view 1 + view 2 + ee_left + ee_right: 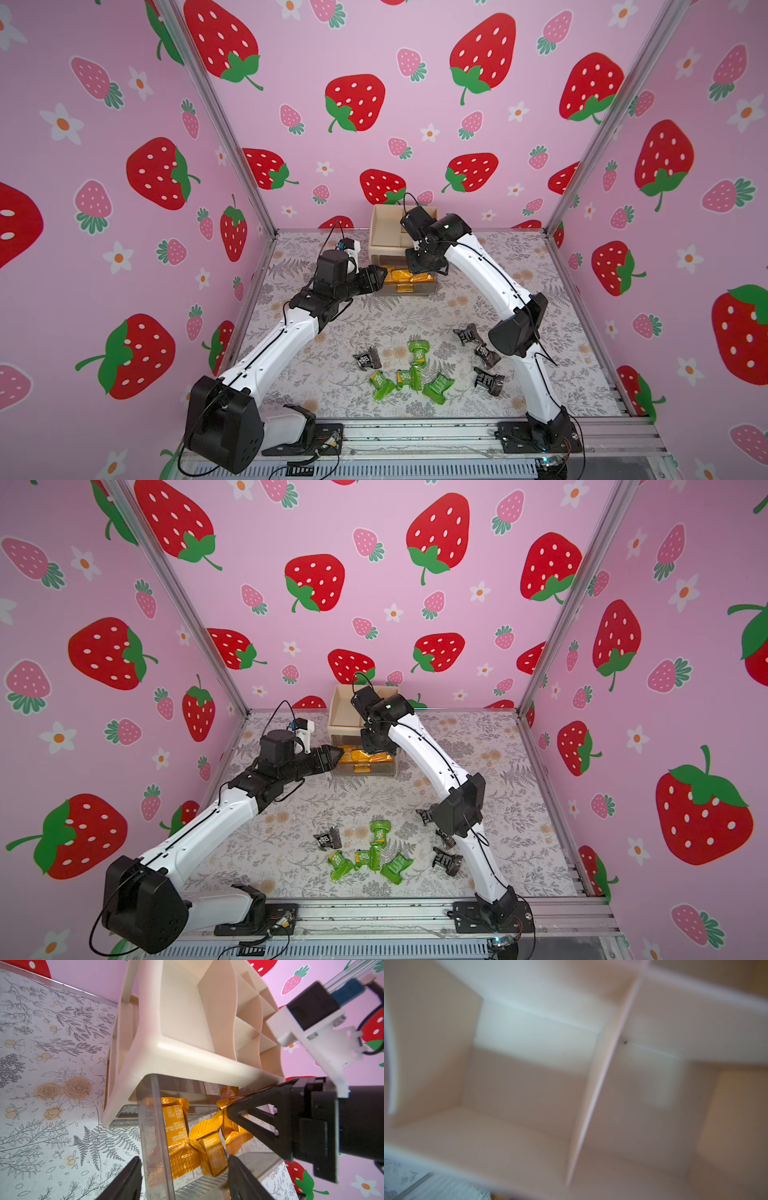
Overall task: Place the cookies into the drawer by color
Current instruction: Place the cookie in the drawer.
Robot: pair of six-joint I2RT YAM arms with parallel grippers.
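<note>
In both top views, a small beige plastic box with smoky see-through drawers (380,230) (338,712) stands at the back of the flowery table mat (552,374). Its top drawer (430,289) is open. Shiny orange wrapped cookies (399,277) lie inside it, too bunched up to count here. Nearer the front, four shiny green wrapped cookies (419,351) and four shiny black wrapped cookies (368,358) lie on the mat. The left gripper (383,274) is at the drawer's side. The right gripper (424,270) reaches down into the drawer.

In the left wrist view, the left gripper (184,1158) has its fingers wide apart and holds nothing. The drawer's clear side wall is between them. At least three orange wrapped cookies (209,1147) show. The right gripper (229,1108) is partly closed and touches one; I cannot tell if it pinches it.

The right wrist view is blurry. It shows two beige tray cups (519,1088) on the box top.
</note>
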